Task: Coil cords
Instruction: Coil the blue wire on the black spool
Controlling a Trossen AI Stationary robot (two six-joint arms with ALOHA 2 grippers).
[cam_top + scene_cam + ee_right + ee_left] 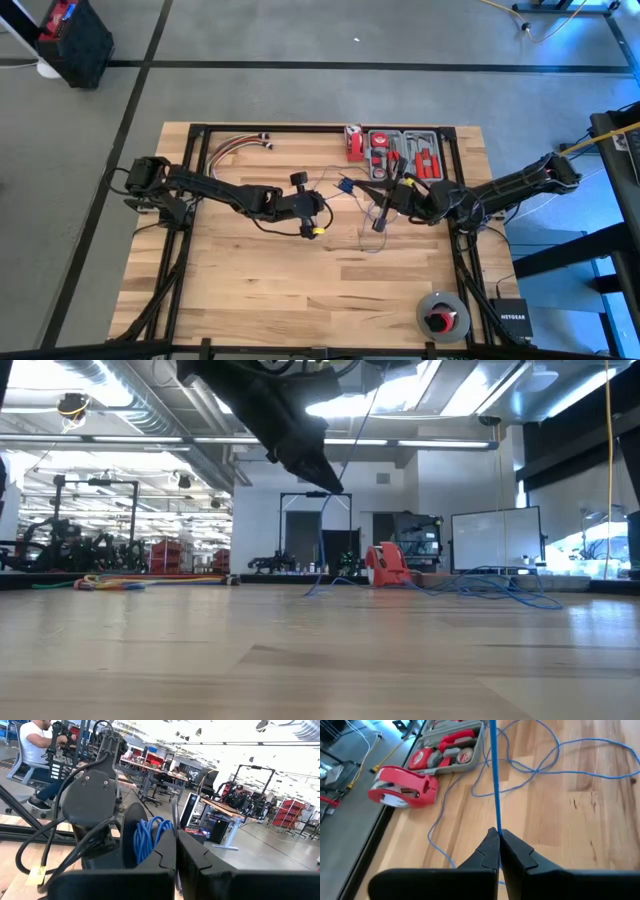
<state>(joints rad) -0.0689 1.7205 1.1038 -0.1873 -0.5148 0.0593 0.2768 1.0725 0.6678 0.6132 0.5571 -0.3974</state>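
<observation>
The thin blue cord lies in loose loops (pixel 540 765) on the wooden table near its middle (pixel 365 235). It also shows in the low view (pixel 480 585). My left gripper (pixel 498 834) is above the table's middle (pixel 335 192), shut on a strand of the cord. My right gripper (pixel 176 837) is just to its right (pixel 385 205), shut, with a small bundle of blue cord loops (pixel 150 837) at its fingers. In the low view a strand hangs from the left gripper (pixel 335 488) down to the table. My left gripper pinches one strand of the cord (pixel 496 822) between its two fingertips. The strand runs straight and taut away from the tips. In the low view the fingers slant down, and the cord hangs below them onto the table (pixel 320 585). My right gripper has several loops of the cord (pixel 147 832) at its fingers, clear of the table. One finger (pixel 165 852) hides where the loops meet it, so I cannot tell the kind of hold.
A red tape dispenser (pixel 354 142) and a grey tool tray (pixel 405 152) stand at the far edge. A bundle of red, yellow and white wires (pixel 235 148) lies far left. A round roll (pixel 442 317) and a black box (pixel 515 318) are near right. A seated person (pixel 35 745) is in the room.
</observation>
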